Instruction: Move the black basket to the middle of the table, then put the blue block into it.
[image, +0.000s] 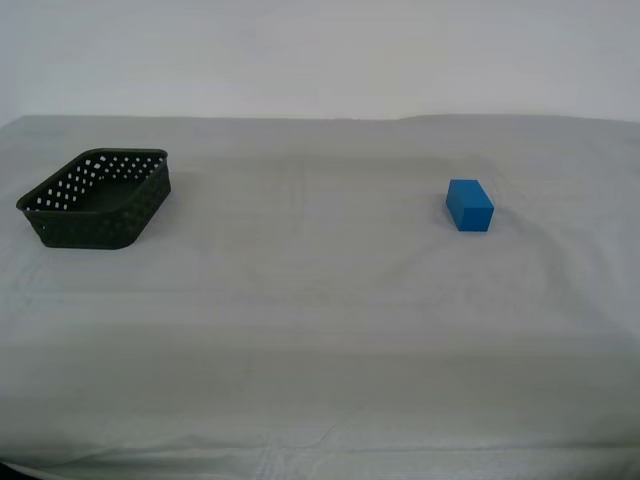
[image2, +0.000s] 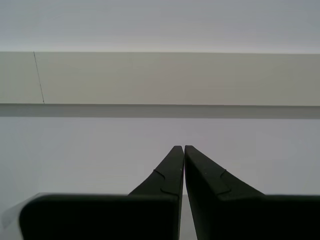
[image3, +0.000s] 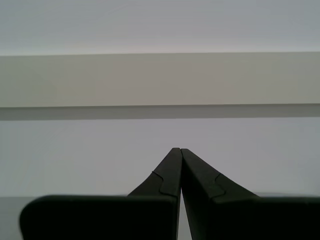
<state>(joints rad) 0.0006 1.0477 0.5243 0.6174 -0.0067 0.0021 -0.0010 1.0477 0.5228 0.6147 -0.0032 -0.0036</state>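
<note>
The black basket (image: 98, 198) sits empty on the table (image: 320, 320) at the exterior view's far left. The blue block (image: 469, 205) lies on the cloth toward the exterior view's right, well apart from the basket. Neither arm shows in the exterior view. My first gripper (image3: 178, 150) is shut and empty, pointing at a pale wall. My second gripper (image2: 181, 147) is also shut and empty, facing the same kind of wall. Neither wrist view shows the basket or the block.
The pale grey-white cloth covers the whole table, with faint wrinkles. A plain white wall (image: 320, 50) rises behind the far edge. A beige band (image2: 160, 77) runs across the wall in both wrist views.
</note>
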